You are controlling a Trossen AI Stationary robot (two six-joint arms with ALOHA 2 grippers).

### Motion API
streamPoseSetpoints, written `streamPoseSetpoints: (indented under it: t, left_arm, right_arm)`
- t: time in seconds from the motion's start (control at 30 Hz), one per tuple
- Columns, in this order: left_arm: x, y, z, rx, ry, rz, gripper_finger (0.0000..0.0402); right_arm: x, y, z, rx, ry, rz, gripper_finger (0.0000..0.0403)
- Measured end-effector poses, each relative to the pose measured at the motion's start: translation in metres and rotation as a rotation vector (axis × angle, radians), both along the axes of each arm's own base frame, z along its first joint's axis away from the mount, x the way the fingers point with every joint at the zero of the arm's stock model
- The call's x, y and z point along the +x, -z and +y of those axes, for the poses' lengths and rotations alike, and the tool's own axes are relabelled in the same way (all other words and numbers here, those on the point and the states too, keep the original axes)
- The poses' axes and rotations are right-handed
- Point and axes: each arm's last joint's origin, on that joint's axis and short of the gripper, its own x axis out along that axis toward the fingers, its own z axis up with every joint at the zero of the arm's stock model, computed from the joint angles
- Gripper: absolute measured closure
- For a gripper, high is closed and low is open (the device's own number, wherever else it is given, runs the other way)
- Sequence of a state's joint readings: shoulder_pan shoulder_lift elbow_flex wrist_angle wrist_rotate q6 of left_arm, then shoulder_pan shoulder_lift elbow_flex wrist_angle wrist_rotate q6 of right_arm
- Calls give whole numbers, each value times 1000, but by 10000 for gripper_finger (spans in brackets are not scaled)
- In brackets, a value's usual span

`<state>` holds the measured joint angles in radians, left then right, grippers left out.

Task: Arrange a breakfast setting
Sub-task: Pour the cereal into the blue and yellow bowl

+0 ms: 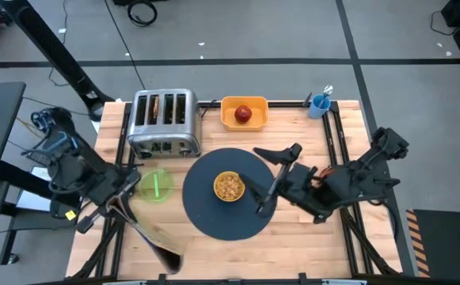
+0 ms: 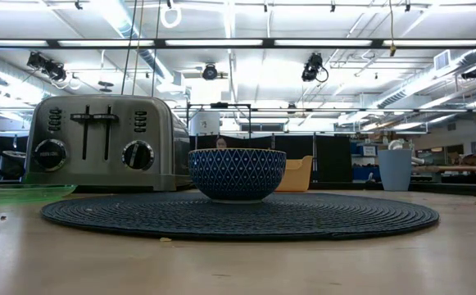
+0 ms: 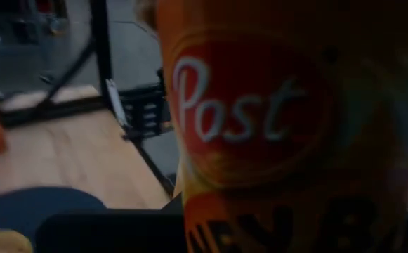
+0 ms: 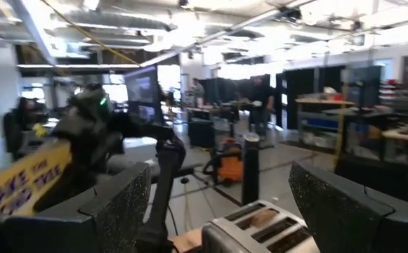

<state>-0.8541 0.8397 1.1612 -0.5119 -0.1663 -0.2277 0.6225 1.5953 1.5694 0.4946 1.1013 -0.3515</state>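
Note:
A dark blue-grey round mat (image 1: 206, 214) lies mid-table. On it stands a bowl (image 1: 229, 187), blue-patterned outside (image 2: 237, 173), holding cereal. A green plate (image 1: 156, 185) lies left of the mat. Brown toast (image 1: 169, 107) stands in the toaster's slots. A red apple (image 1: 244, 114) lies in the yellow tub. My left gripper (image 1: 119, 199) is shut on an orange cereal box (image 1: 150, 233) over the table's near left. My right gripper (image 1: 275, 176) hovers open and empty over the mat's right part; it also shows in its own wrist view (image 4: 228, 211). No orange cup shows. My left gripper holds the cereal box by its end nearest the arm (image 1: 127, 207). The box slants from there toward the table's near edge. In the left wrist view the box's printed face (image 3: 260, 119) covers the middle and right and hides most of the fingers, so the kind of hold does not show.
The silver toaster (image 1: 164, 123) stands at the far left, the yellow tub (image 1: 228, 119) beside it at the far middle. A blue cup (image 1: 319, 104) with a utensil in it stands at the far right. Bare wood lies to the mat's right and near side.

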Motion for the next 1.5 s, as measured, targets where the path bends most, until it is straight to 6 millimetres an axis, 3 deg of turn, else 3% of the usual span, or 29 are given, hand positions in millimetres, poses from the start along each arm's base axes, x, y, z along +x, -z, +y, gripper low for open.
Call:
streamPoseSetpoints:
  t: [0.3, 0.53, 0.9, 1.1, 1.5]
  left_arm:
    - [-33, 82, 7, -137, 144, 11, 385]
    - [-45, 114, 11, -109, 158, -16, 385]
    - [-48, 139, 5, -22, 189, -12, 382]
    - [-48, 149, 2, -82, 176, 38, 381]
    - [-49, 151, 2, -101, 182, 82, 277]
  right_arm:
    - [20, 8, 11, 61, 88, 16, 61]
    - [22, 13, 13, 118, 137, 10, 61]
    - [22, 13, 12, 164, 160, -8, 61]
    - [22, 14, 13, 183, 155, -15, 61]
    - [26, 16, 8, 176, 161, -8, 59]
